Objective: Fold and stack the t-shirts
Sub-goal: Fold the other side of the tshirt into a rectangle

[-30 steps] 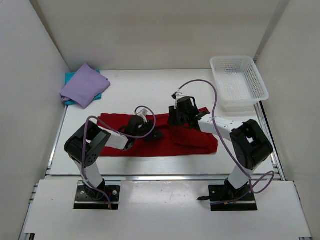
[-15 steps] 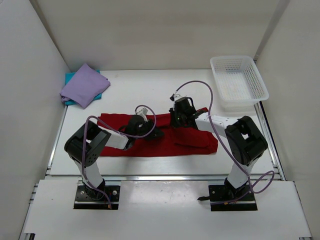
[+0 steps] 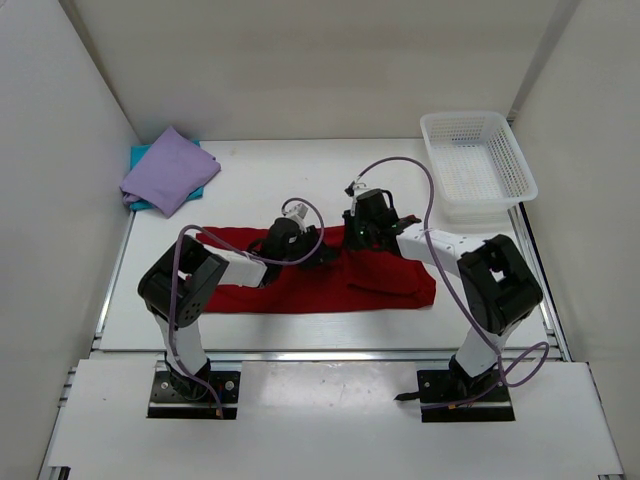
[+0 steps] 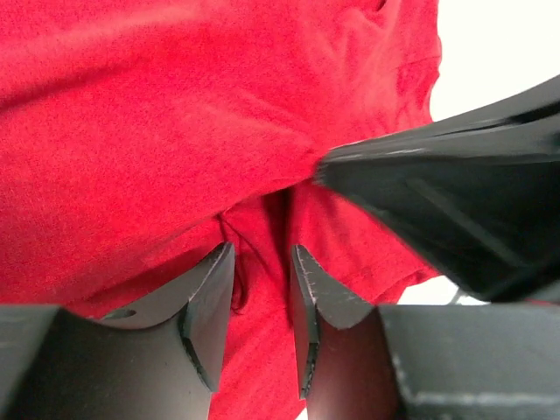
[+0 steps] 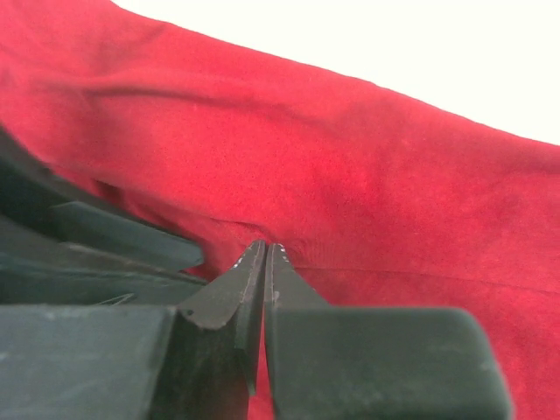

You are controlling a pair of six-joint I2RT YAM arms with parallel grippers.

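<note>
Right pinch is on, left has yet to bite!
The dark red t-shirt (image 3: 395, 285) lies spread out, left of the white basket (image 3: 528, 178) and nearer the arms than it. The right gripper (image 5: 264, 248) is clamped on a pucker near the shirt's far edge. The left gripper (image 4: 261, 254), just farther from the basket, stands parted over a ridge of cloth. Best bet: close the left firmly, then lift both evenly so the fold lands straight.
</note>
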